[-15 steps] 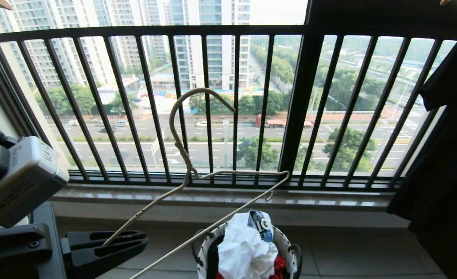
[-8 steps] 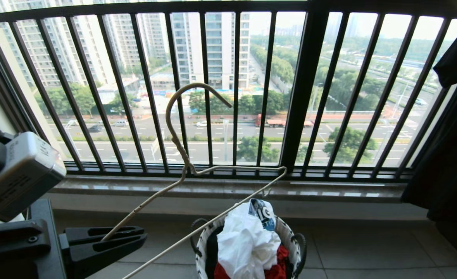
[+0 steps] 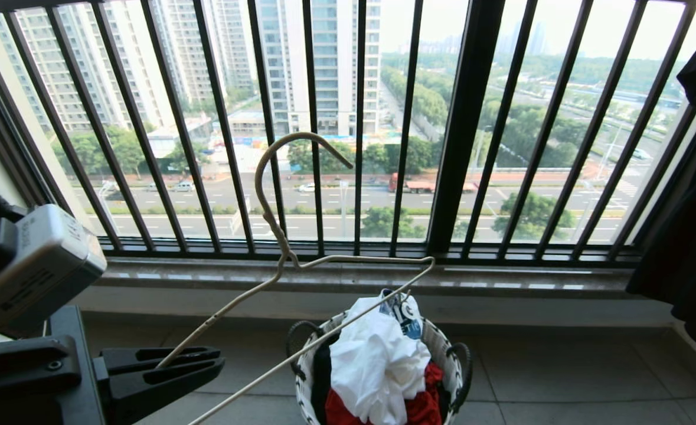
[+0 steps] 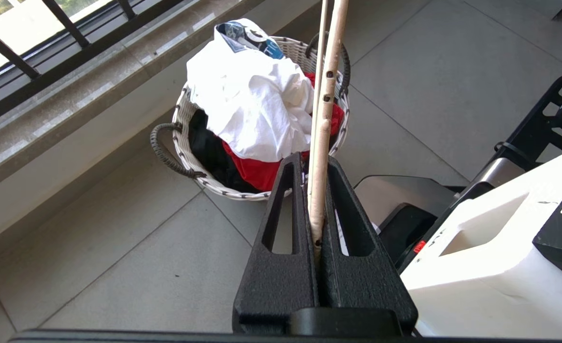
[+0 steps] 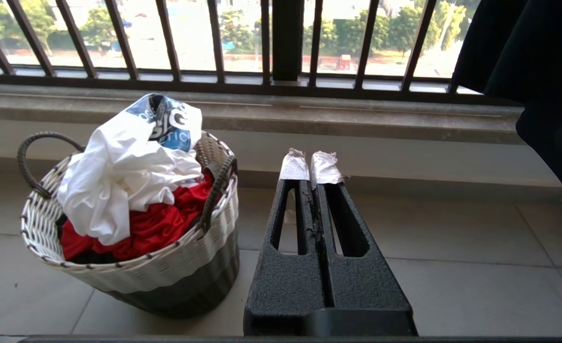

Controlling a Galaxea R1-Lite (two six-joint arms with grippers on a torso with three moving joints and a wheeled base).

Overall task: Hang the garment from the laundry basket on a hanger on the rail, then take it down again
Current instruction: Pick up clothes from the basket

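Left gripper (image 3: 164, 369) at 7 o'clock, low and nearest, jaws clamped on the hanger (image 3: 277, 236) near one end of its shoulder wire; hook points up and away, probably kept ready for threading the shirt. Right gripper (image 5: 311, 166) held well above the floor, jaws pressed together, empty, tips wrapped in pale tape. Laundry basket (image 3: 306, 366) at 6 o'clock on the tiles, just beyond the hanger's wire. Garment (image 3: 377, 360) heaped on top of a red garment (image 3: 424, 404), easy to pick first; blue print reads partly "IG", rest folded. Black window railing (image 3: 466, 118) at 12 o'clock. Rail not in view.
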